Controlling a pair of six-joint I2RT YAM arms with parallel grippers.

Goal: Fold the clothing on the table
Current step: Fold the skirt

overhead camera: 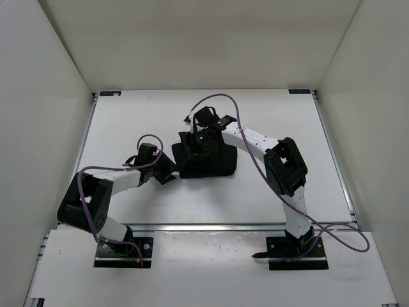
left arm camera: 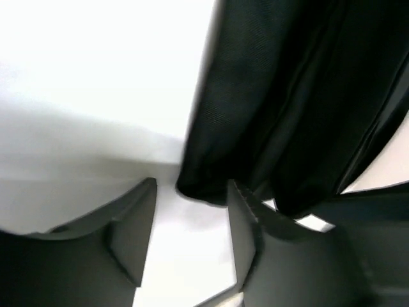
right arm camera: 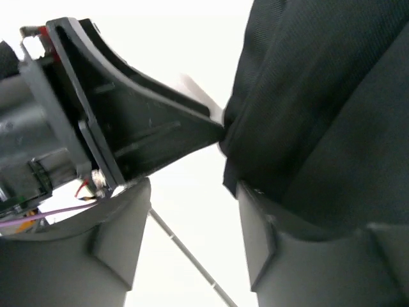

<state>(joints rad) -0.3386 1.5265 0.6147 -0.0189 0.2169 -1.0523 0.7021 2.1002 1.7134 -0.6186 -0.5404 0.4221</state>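
The clothing [overhead camera: 206, 160] is a compact black bundle lying in the middle of the white table [overhead camera: 128, 121]. My left gripper [overhead camera: 167, 171] sits at its left edge, low over the table. In the left wrist view the left gripper [left arm camera: 192, 195] is open, and the clothing's [left arm camera: 287, 96] corner shows between its fingertips. My right gripper [overhead camera: 199, 137] is over the bundle's far left corner. In the right wrist view it [right arm camera: 192, 192] is open and holds nothing, with the clothing [right arm camera: 319, 96] against its right finger [right arm camera: 262, 236].
The left arm's black gripper body [right arm camera: 128, 121], with a purple cable, lies close beside my right gripper. White walls [overhead camera: 45, 96] enclose the table on three sides. Metal rails [overhead camera: 332, 153] run along the table's edges. Both arm bases [overhead camera: 121, 251] stand at the near edge.
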